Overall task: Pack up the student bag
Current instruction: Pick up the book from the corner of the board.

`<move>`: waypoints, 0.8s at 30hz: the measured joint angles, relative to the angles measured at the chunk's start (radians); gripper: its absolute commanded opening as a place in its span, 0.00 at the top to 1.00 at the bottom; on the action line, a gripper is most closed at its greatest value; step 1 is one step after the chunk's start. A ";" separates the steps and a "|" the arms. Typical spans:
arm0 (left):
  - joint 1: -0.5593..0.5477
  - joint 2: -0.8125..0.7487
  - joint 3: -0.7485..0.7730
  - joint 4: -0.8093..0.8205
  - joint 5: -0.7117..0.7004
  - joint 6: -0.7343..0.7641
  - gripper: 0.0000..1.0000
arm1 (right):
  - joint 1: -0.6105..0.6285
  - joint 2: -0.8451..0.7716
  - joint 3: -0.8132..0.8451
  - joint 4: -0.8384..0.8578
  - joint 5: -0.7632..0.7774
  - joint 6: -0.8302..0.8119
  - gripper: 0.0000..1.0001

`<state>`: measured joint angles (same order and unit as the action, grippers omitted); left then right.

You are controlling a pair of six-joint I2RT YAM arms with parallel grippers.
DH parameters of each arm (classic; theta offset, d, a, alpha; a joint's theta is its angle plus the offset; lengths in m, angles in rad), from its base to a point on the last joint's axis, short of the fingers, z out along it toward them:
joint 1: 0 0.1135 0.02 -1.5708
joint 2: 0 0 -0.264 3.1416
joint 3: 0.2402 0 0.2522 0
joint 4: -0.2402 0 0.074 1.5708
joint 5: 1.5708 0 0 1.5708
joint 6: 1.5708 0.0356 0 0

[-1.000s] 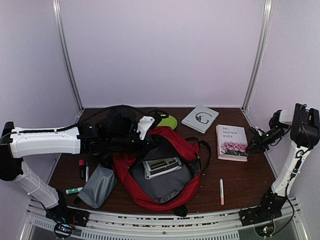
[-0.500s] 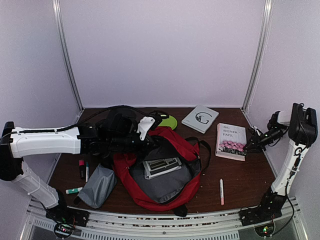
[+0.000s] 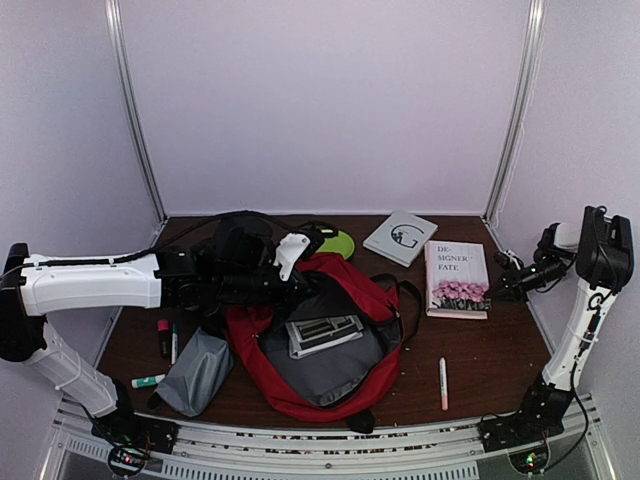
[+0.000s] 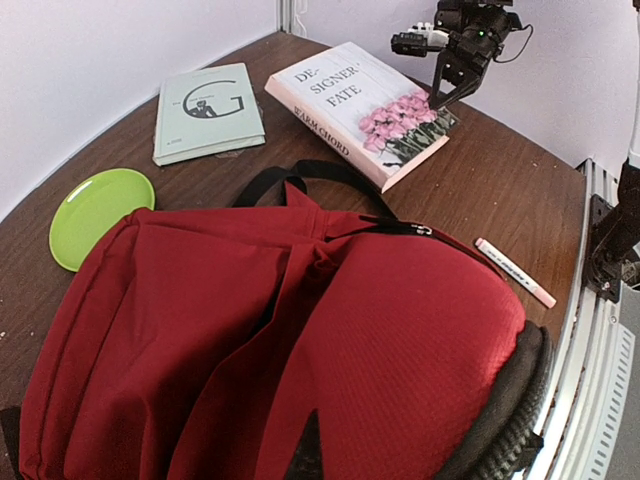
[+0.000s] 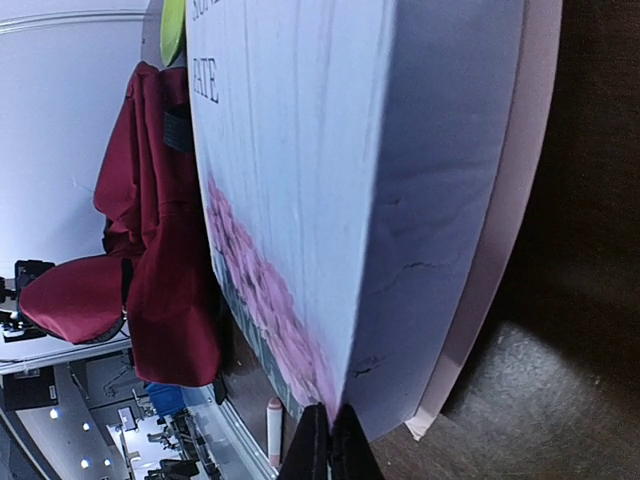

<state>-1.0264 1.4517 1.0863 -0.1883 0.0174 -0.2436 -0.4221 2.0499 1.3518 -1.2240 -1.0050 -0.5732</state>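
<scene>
The student bag [image 3: 372,300], a large red backpack, lies open at the table's middle with a grey flat item [image 3: 322,332] inside. My left gripper [image 3: 300,279] is at the bag's upper left rim, shut on its fabric. The red fabric [image 4: 300,340] fills the lower part of the left wrist view and hides the fingers. My right gripper [image 3: 497,291] is shut on the near right corner of the white book with pink flowers [image 3: 457,278]. In the right wrist view the fingertips [image 5: 341,441] pinch the book's cover [image 5: 330,180] at its corner.
A grey book marked G [image 3: 400,237] and a green plate [image 3: 338,242] lie behind the bag. A pink pen [image 3: 443,383] lies at the front right. A grey pouch [image 3: 195,372] and several markers [image 3: 163,338] lie at the front left.
My right gripper has drawn back and away from me with the flower book, which has turned straighter and slid toward the back left. The left arm and bag have not moved.
</scene>
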 measured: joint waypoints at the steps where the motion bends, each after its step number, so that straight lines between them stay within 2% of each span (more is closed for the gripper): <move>1: 0.000 0.000 0.000 0.000 -0.001 0.000 1.00 | 0.000 0.000 0.000 -0.018 -0.014 -0.017 1.00; 7: 0.000 0.000 0.000 0.000 -0.027 0.000 1.00 | 0.000 -0.051 0.001 -0.180 -0.093 -0.167 1.00; 11: 0.000 0.000 0.000 0.000 -0.058 0.000 1.00 | 0.006 -0.167 0.002 -0.295 -0.145 -0.237 1.00; 15: 0.001 0.003 0.000 0.000 -0.097 0.000 1.00 | 0.030 -0.300 0.001 -0.341 -0.164 -0.260 1.00; 19: 0.005 0.017 0.006 -0.002 -0.153 -0.001 1.00 | 0.095 -0.451 -0.032 -0.357 -0.185 -0.274 1.00; 24: 0.026 0.058 0.040 -0.002 -0.209 -0.010 1.00 | 0.242 -0.623 -0.132 -0.377 -0.212 -0.292 1.00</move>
<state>-1.0004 1.5093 1.1259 -0.1902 -0.1917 -0.2531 -0.1799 1.4273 1.2194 -1.6012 -1.2175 -0.8654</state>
